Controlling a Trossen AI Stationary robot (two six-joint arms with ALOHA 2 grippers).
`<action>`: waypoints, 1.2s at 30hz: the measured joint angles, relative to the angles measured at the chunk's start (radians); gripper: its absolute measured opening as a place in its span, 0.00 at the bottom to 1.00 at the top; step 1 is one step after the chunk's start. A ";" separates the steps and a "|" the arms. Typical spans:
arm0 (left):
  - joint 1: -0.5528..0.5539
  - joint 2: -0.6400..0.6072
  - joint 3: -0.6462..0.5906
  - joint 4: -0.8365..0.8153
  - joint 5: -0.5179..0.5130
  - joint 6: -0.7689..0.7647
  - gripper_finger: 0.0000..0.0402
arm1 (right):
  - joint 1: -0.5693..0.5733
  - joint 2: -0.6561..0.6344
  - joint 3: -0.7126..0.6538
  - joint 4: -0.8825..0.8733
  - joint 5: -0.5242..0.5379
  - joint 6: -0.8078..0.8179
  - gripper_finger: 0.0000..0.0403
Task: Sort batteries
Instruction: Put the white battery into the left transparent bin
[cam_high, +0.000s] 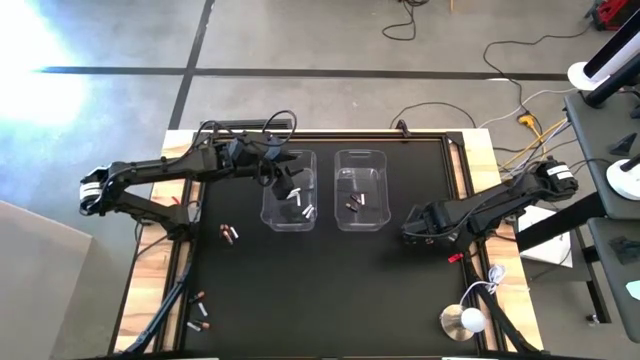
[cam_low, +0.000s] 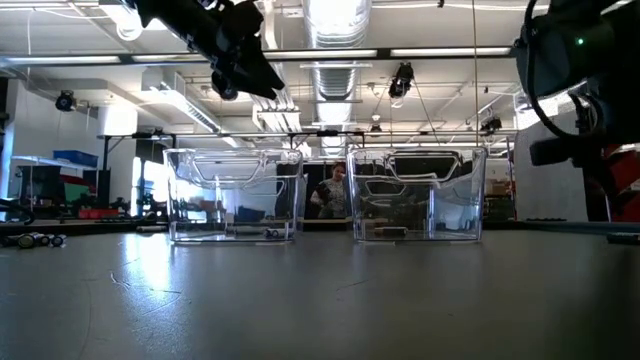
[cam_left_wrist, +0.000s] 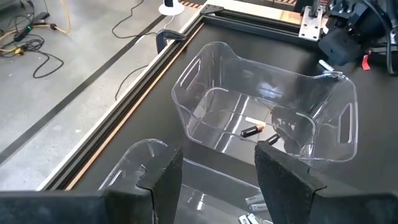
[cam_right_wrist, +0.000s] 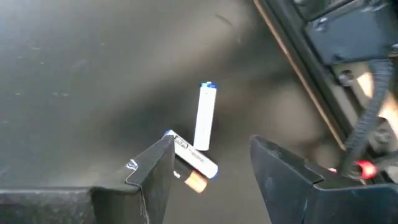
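Two clear bins stand side by side at the table's far middle. The left bin (cam_high: 289, 190) holds silvery-white batteries (cam_high: 302, 205). The right bin (cam_high: 361, 190) (cam_left_wrist: 267, 106) holds dark batteries (cam_high: 355, 204) (cam_left_wrist: 253, 129). My left gripper (cam_left_wrist: 217, 174) (cam_low: 243, 62) is open and empty, raised over the left bin. My right gripper (cam_right_wrist: 211, 168) (cam_high: 415, 236) is open, low over the table right of the bins. Two white batteries (cam_right_wrist: 205, 115) (cam_right_wrist: 194, 159) and a copper-ended one (cam_right_wrist: 196, 182) lie on the mat between and ahead of its fingers. More loose batteries (cam_high: 229, 233) (cam_high: 198, 312) lie on the table's left side.
A small red clip (cam_high: 455, 258) lies just right of my right gripper. A white round object with a cord (cam_high: 463, 320) sits at the near right corner. Cables run along the table's far and left edges. A person (cam_low: 335, 190) shows in the room behind the bins.
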 joint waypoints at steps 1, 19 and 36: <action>0.001 0.000 0.000 0.000 0.000 0.003 0.44 | 0.000 0.000 -0.013 0.018 0.000 0.000 0.50; 0.001 0.001 0.000 0.002 -0.025 0.014 0.44 | -0.002 -0.003 -0.136 0.164 0.024 -0.027 0.40; 0.001 0.002 0.000 0.008 -0.025 -0.046 0.44 | -0.002 -0.002 -0.136 0.192 0.027 -0.059 0.22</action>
